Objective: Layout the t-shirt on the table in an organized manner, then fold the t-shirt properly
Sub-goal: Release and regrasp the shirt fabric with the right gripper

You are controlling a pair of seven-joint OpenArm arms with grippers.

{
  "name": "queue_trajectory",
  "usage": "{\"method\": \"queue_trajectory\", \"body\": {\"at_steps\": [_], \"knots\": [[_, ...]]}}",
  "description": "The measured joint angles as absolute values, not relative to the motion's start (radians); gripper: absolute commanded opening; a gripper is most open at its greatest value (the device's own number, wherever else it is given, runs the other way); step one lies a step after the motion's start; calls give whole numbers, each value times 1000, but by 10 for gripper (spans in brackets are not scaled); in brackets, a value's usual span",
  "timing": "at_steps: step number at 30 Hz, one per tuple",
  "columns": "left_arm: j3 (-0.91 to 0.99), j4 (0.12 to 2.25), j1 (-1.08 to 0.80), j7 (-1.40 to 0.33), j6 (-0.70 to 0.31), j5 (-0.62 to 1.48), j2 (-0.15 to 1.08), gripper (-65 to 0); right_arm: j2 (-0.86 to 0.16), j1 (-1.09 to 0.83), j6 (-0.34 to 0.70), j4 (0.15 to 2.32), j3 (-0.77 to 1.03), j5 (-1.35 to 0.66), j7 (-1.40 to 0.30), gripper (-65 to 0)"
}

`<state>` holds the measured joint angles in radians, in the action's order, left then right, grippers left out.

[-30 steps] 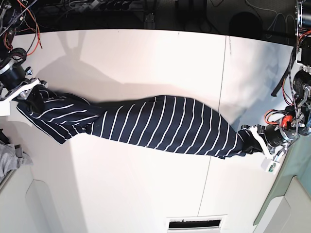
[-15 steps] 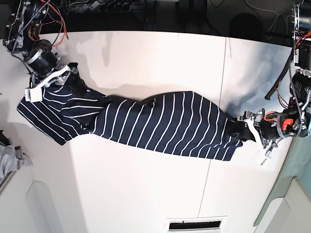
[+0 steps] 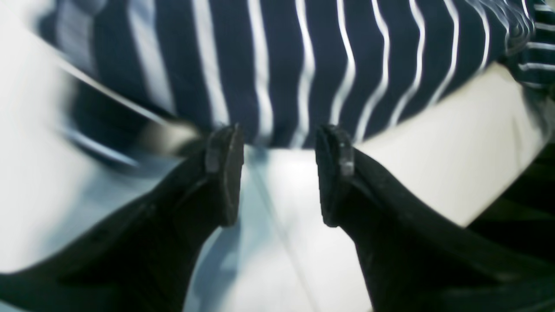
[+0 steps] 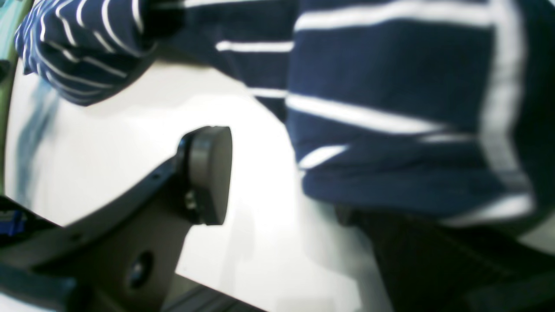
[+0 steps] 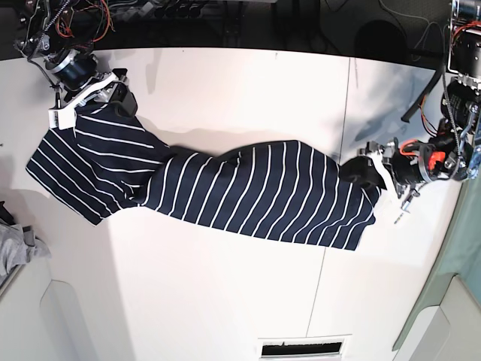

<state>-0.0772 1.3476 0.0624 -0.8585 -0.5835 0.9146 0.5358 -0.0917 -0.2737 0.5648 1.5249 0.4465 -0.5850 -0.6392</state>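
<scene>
Where wrist views blur, t-shirt (image 5: pixel 225 188) outstretched

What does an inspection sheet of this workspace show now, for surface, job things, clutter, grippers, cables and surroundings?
Surface: white table with a thin dark seam; bare around the shirt.
Job's things: striped navy t-shirt lies stretched out lengthwise, twisted and bunched in the middle, not flat.
Clutter: grey cloth at the table's edge.
Grippers: left gripper open, empty, at the shirt's edge; right gripper open at the other end.
Cables: red and orange wires on the right arm; black cable beside the left arm.
Surroundings: dark equipment behind the table.
</scene>
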Motion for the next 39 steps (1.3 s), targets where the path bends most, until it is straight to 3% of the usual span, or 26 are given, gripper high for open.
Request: {"method": "queue_trajectory", "body": {"at_steps": [5, 13, 14, 16, 17, 18, 20, 21, 25, 29, 35, 39], "knots": [[-79, 1338, -8, -710, -582, 790, 448, -353, -91, -273, 564, 1430, 447, -590, -504, -303], [-75, 1196, 63, -578, -539, 662, 309, -360, -92, -128, 565, 1324, 446, -559, -506, -304], [-75, 1185, 76, -577, -538, 659, 301, -394, -92, -114, 564, 1316, 443, -556, -509, -305], [-75, 1182, 93, -575, -535, 657, 294, -533, -94, -84, 557, 1307, 423, -540, -514, -317], [-75, 1182, 101, -575, -535, 655, 292, -616, -94, -71, 558, 1306, 403, -525, -516, -361], [-75, 1182, 109, -577, -535, 654, 290, -650, -94, -57, 560, 1306, 380, -513, -517, -439], [-76, 1182, 128, -579, -535, 655, 291, -650, -94, -31, 562, 1306, 332, -474, -519, -650], [-76, 1186, 138, -587, -536, 655, 294, -650, -94, -19, 564, 1306, 311, -461, -522, -650], [-76, 1309, 136, -684, -616, 709, 374, -650, -129, -12, 564, 1383, 264, -503, -670, -650], [-76, 1502, 97, -774, -614, 842, 524, -650, -223, -62, 558, 1579, 272, -628, -754, -650], [-78, 1790, 70, -827, -613, 905, 704, -650, -366, -105, 573, 1750, 335, -674, -790, -650], [-78, 1787, 75, -820, -614, 880, 709, -650, -406, -105, 572, 1737, 389, -676, -736, -650]]}}
